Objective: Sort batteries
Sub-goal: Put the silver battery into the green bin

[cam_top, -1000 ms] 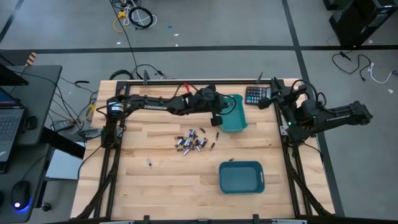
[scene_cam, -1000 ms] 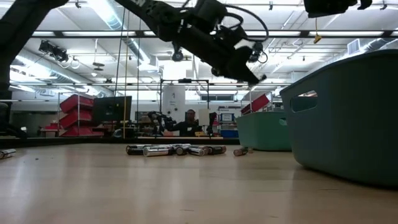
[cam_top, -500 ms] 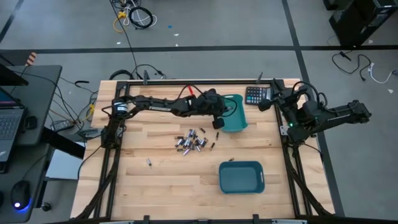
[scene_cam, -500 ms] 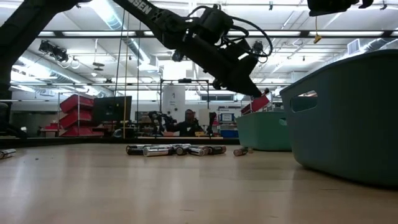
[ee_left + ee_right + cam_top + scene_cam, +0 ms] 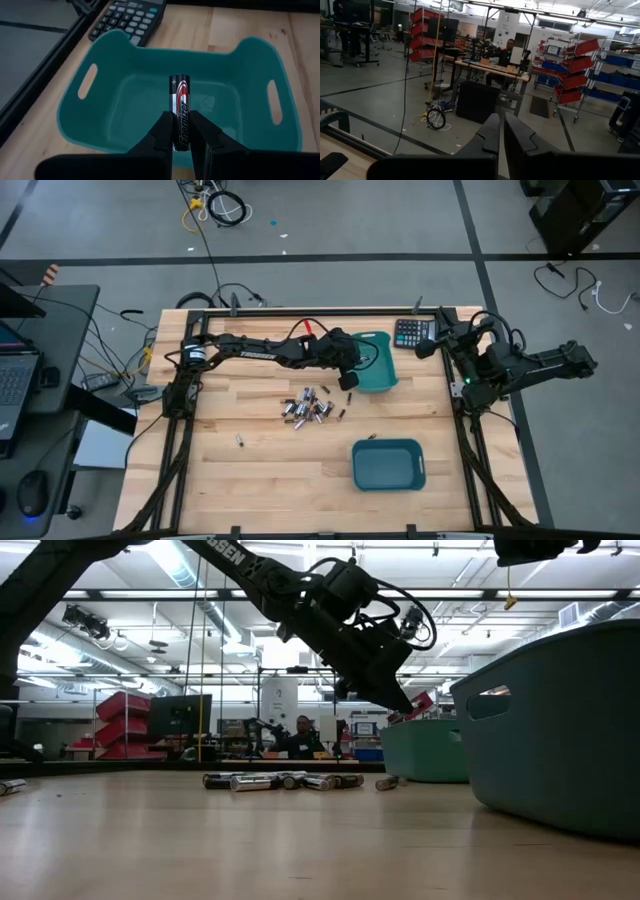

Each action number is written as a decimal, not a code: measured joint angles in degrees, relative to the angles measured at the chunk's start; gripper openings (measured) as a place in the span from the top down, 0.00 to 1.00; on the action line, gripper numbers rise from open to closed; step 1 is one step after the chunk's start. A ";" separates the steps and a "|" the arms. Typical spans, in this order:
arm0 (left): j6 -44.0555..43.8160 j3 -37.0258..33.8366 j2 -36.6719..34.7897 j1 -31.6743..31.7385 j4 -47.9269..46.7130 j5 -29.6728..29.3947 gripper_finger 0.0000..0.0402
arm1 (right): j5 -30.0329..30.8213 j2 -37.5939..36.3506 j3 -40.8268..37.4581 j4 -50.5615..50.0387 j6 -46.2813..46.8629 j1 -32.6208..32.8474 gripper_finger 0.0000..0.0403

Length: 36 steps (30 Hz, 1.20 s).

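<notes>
1. Left end effector (image 5: 180, 131) clamped on one black battery (image 5: 179, 111), the cell standing up between the fingers, red-and-silver label showing.
2. It hangs over the far teal bin (image 5: 377, 365), just inside the rim nearest the pile; wrist view looks at a slant into the bin, which looks bare inside.
3. Loose batteries (image 5: 307, 408) lie in a cluster mid-bench, a few strays beside it and one lone cell (image 5: 239, 441) well apart toward the near-left.
4. Near teal bin (image 5: 389, 464) sits closer to the front edge; contents cannot be told.
5. Black calculator (image 5: 411, 333) sits at the far edge just beside the far bin, not part of the sort.
6. Right end effector (image 5: 502, 133) parked above the bench's far-right corner, fingers pressed together, holding nothing.
7. Step in hand, judged: drop-off of a dark cell into the far bin.
8. Next move calls for opening the left fingers while over the bin floor, then returning to the pile for another cell.
</notes>
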 joint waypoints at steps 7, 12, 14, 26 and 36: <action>-0.20 -0.13 0.00 0.00 -0.46 0.02 0.92 | 0.00 0.00 0.00 -0.02 0.00 0.00 0.97; -0.23 -0.13 0.00 0.00 -0.42 0.02 0.91 | 0.00 0.00 0.00 0.00 0.00 0.00 0.97; -0.22 -0.13 0.00 0.00 -0.42 0.02 0.90 | 0.00 0.00 0.00 -0.02 0.00 0.00 0.97; -0.42 -0.15 0.31 0.00 0.14 0.02 0.87 | 0.00 0.00 0.00 0.00 0.02 0.00 0.97; -0.50 -0.22 0.48 0.00 1.11 0.02 0.83 | 0.00 0.00 0.00 -0.01 0.02 0.00 0.97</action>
